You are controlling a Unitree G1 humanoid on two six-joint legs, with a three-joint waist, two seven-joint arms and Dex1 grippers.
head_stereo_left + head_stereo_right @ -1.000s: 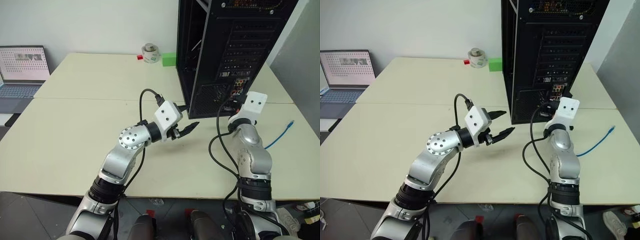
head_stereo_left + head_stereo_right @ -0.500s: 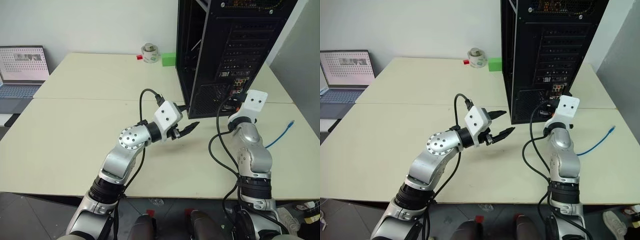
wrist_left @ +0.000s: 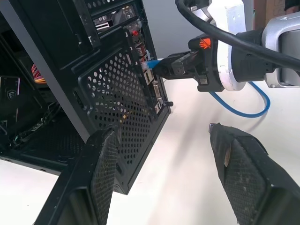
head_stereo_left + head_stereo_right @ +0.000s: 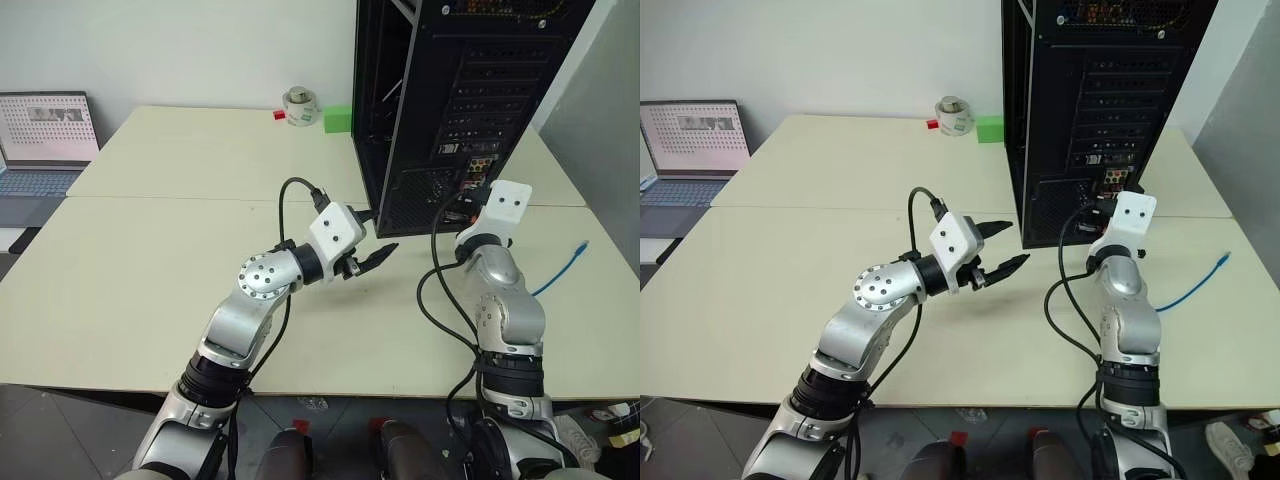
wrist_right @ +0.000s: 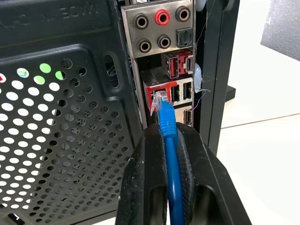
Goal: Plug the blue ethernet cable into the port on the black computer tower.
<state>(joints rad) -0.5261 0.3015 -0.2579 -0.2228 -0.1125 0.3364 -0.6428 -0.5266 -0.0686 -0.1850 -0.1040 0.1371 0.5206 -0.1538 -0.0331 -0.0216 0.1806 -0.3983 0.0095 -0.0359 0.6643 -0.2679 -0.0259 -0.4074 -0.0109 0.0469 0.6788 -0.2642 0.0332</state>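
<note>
I have the right gripper (image 5: 166,140) clenched on the blue ethernet cable (image 5: 167,123), its two black fingers pinching the cord just behind the clear plug. The plug sits at the mouth of a port on the rear panel of the black computer tower (image 4: 440,90), below the coloured audio jacks (image 5: 161,18); I cannot tell whether it is fully seated. The tower stands upright on the far right of the cream table (image 4: 140,270), its slotted rear panel facing me. From my right gripper the cable trails away to the right across the tabletop, and its free end (image 4: 581,246) lies near the table's right edge. My left gripper (image 4: 372,250) hangs released and empty, fingers spread, just left of the tower's lower corner and above the table. A laptop (image 4: 45,140) is at the far left.
</note>
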